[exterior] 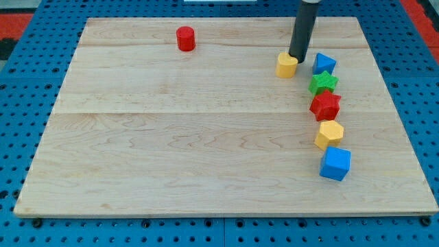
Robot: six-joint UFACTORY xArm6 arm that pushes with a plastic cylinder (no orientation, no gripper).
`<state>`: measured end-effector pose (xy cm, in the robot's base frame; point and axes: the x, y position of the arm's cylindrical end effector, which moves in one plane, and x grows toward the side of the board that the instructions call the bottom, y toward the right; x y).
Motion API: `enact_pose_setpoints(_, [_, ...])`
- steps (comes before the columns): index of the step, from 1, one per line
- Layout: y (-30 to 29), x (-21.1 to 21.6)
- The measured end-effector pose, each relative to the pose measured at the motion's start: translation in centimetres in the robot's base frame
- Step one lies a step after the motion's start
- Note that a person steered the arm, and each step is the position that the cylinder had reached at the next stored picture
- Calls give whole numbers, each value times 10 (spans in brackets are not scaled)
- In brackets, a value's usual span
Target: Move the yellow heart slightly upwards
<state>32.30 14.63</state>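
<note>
Sitting in the upper right of the frame, the yellow heart (287, 65) rests on the wooden board (171, 137), a small matte block with a rounded, lobed outline. My tip (299, 57) comes down just at its upper right edge, touching it or very nearly so; the rod is a plain dark cylinder with no claw, so there is nothing to open, close or grasp. Just to the right of the tip lies a blue triangle-like block (324, 64), close beside the heart but apart from it. Below that, a column of blocks runs down the right side: a green star (323, 83), a red star (325, 105) touching or almost touching the green one, a yellow hexagon (329, 134), and a blue cube (335, 163) at the bottom. The space above the heart is taken only by the rod. Far off in the upper left stands a red cylinder (185, 38), alone. The board is pale planked wood with visible grain, lying on a blue perforated table (20, 103). No writing or labels can be read anywhere.
</note>
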Motion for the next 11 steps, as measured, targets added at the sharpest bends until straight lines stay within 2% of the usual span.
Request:
enact_pose_setpoints(1, [-31,30])
enact_pose_setpoints(2, [-95,48])
enact_pose_setpoints(3, [-135,48])
enact_pose_setpoints(4, [-109,89])
enact_pose_setpoints(5, [-176,95])
enact_pose_setpoints(6, [-207,66])
enact_pose_setpoints(7, [-207,108])
enact_pose_setpoints(8, [-164,98])
enact_pose_setpoints(9, [-208,50])
enact_pose_setpoints(10, [-245,44])
enact_pose_setpoints(11, [-242,44])
